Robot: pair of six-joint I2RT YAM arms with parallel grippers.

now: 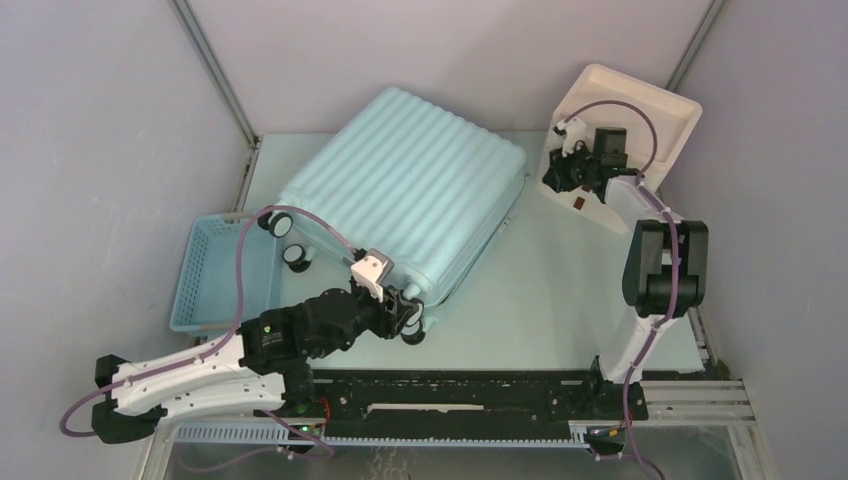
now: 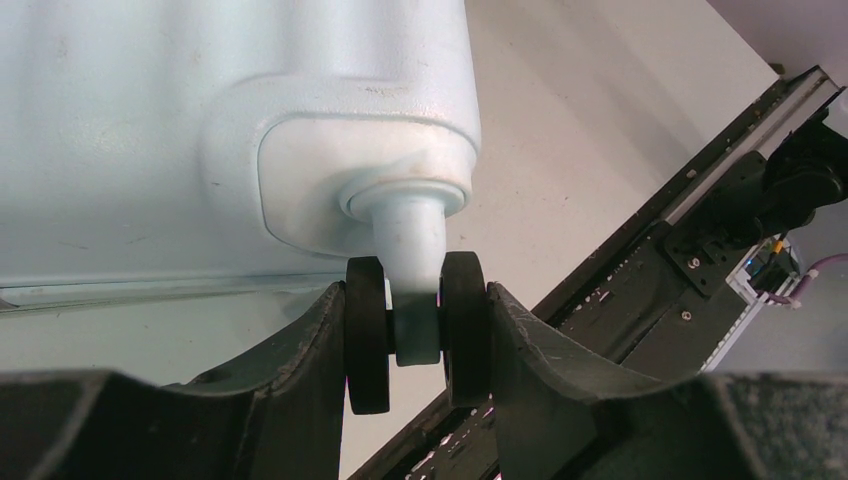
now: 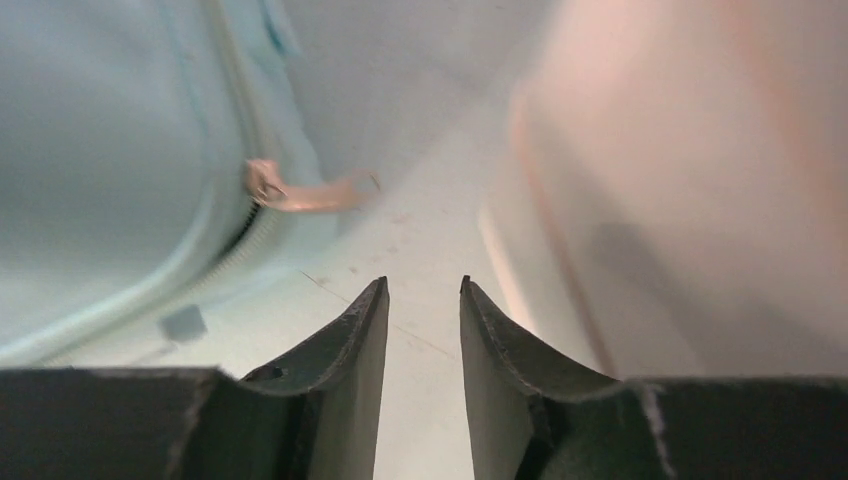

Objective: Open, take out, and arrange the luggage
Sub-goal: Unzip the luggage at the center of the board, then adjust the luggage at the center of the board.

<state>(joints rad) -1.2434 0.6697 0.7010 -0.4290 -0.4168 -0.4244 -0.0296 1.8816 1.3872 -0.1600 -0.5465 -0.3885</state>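
Luggage: the large pale mint-blue ribbed hard-shell suitcase (image 1: pixel 410 180) is laid flat and closed on the pale green table (image 1: pixel 560 300). Its near corner is reached by the left fingers, and its zipped edge lies just ahead and left of the right fingers.
Box: a cream-white plastic box (image 1: pixel 640 115) is seen close on the right of the right fingers.
Left arm: it is stretched low and forward. The case is judged to be braced this way against sliding while the zip is worked.
Right arm: it is folded upright at the elbow, with the forearm reached toward the far corner.
Left gripper (image 2: pixel 417 300): it is clamped on the black twin caster wheel (image 2: pixel 367 335), one disc against each finger.
Right gripper (image 3: pixel 424 290): the fingers are parted narrowly, and nothing is held.
Zip pull: a small rose-gold metal tab (image 3: pixel 305 190) is seen, blurred, ahead and left of the right fingertips, apart from them.
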